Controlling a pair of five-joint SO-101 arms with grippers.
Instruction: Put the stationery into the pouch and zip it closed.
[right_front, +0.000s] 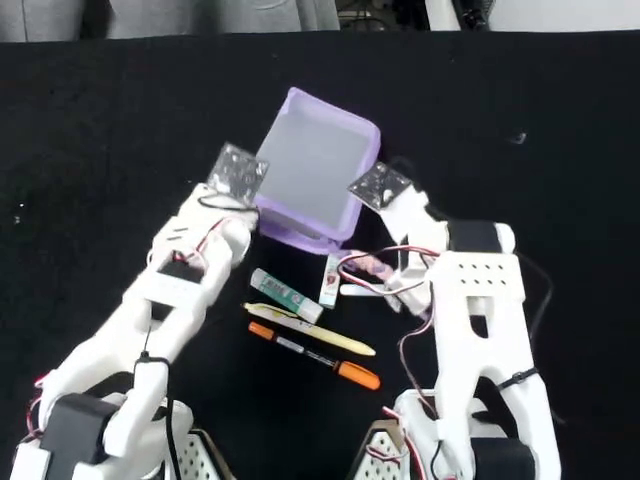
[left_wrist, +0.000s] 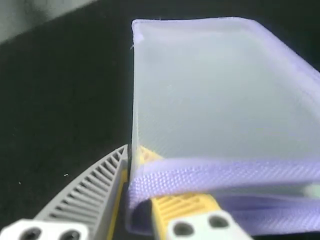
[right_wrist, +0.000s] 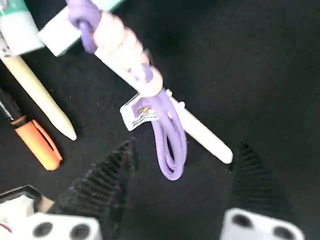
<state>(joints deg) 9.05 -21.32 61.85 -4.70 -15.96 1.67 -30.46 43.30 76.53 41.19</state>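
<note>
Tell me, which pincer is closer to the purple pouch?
Left. The left pincer grips the edge of the pouch; the right pincer hangs open over a pen, apart from it.

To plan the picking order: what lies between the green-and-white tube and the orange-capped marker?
In the high view, a pale yellow pen lies between the green-and-white tube and the orange-capped marker.

The pouch (right_front: 318, 170), translucent with purple trim, is lying at a slant on the black worktop (right_front: 560, 150). Just beside its near edge, a green-and-white tube (right_front: 285, 296), a small white block (right_front: 329, 281) and a white pen (right_wrist: 135, 62) under the pouch's pink-and-purple zip pull are resting. Farther out, a pale yellow pen (right_front: 312, 331) and an orange-capped marker (right_front: 318, 358) are lying side by side.
</note>
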